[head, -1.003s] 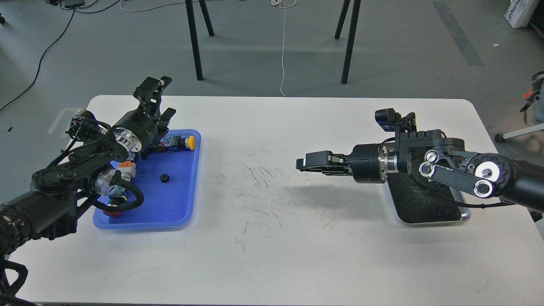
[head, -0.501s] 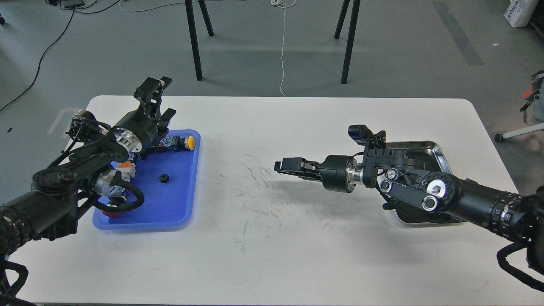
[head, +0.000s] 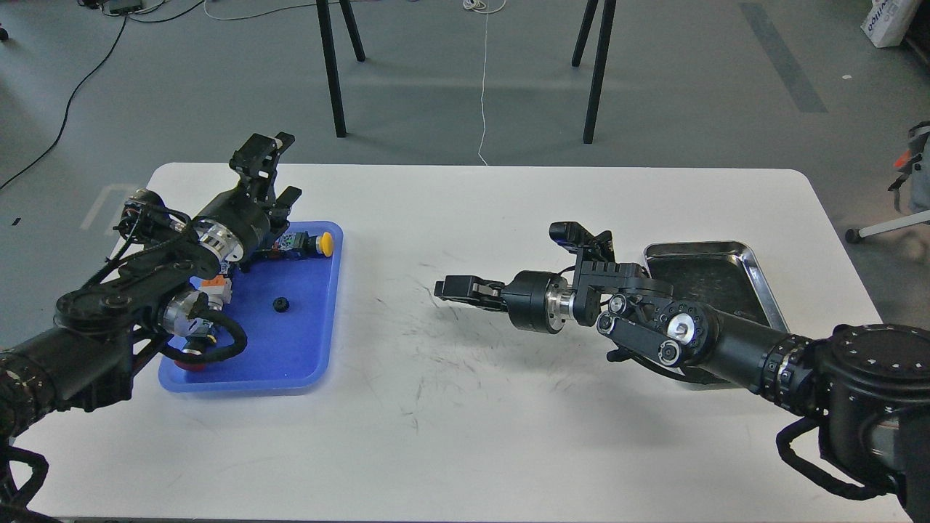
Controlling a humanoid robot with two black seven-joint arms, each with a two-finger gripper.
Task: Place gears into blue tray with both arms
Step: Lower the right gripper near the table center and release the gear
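The blue tray (head: 294, 352) lies at the table's left. One small black gear (head: 280, 305) rests on its floor near the middle. My left gripper (head: 272, 174) hovers over the tray's far edge, pointing away from me, with its fingers spread open and nothing between them. My right gripper (head: 445, 289) reaches leftward over the table's middle, well right of the blue tray, with its fingers pressed together. I cannot make out anything between those fingers.
A yellow-capped button (head: 324, 243) and an orange block (head: 216, 285) sit in the blue tray, partly under my left arm. A silver metal tray (head: 769, 290) stands at the right, behind my right arm. The white tabletop (head: 465, 407) is scratched.
My right arm has swept left across the table from over the silver tray toward the blue tray, uncovering the silver tray. The left arm has hardly moved.
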